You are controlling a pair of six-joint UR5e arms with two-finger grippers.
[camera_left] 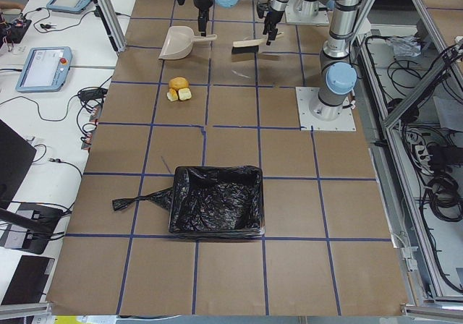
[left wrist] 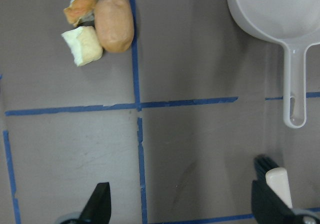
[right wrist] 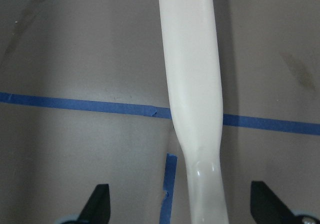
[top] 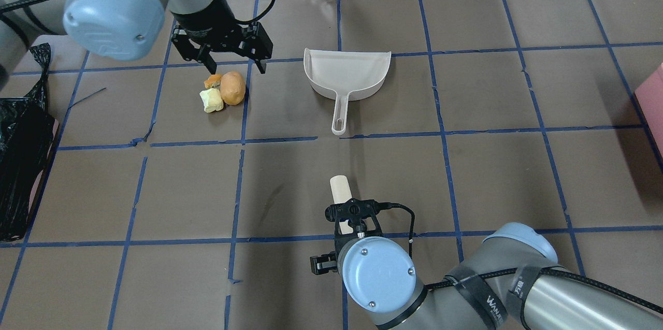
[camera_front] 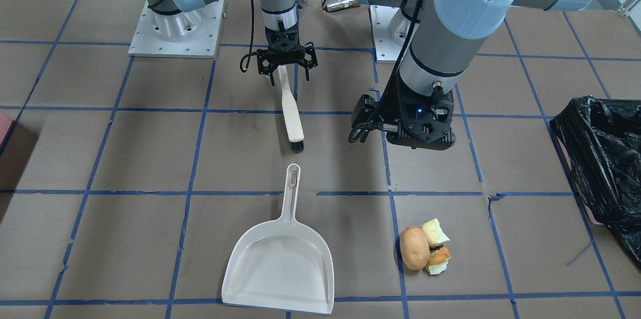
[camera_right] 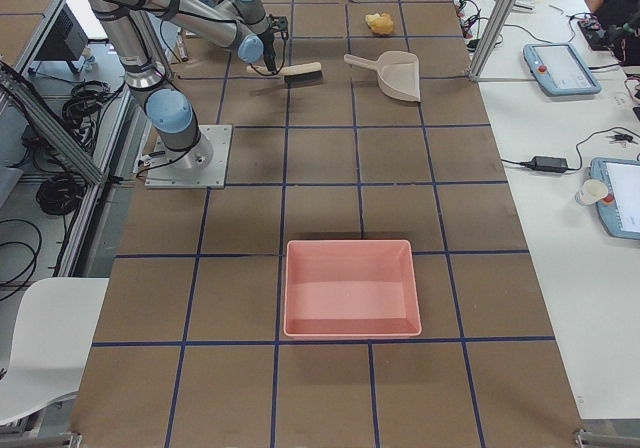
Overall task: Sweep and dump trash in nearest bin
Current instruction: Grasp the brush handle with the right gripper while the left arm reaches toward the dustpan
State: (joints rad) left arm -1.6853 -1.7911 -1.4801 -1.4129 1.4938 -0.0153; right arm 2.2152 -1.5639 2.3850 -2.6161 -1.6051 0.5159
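Close to my base, my right tool [camera_front: 289,77] hangs low, its jaws apart on either side of the pale handle of the brush [camera_front: 293,118]. The brush lies on the worktop [camera_front: 125,158] with its bristles pointing away from me. Further out, my left tool [top: 234,63] hovers above the worktop, jaws apart. Beyond, the white dustpan [camera_front: 280,264] lies with its handle toward me. To its left, apart from it, sits the trash [camera_front: 414,248], a brown-orange lump touching pale yellow and orange peel chunks [camera_front: 434,232]. The black-lined bin [camera_left: 217,201] stands well apart from the trash, far off on my left.
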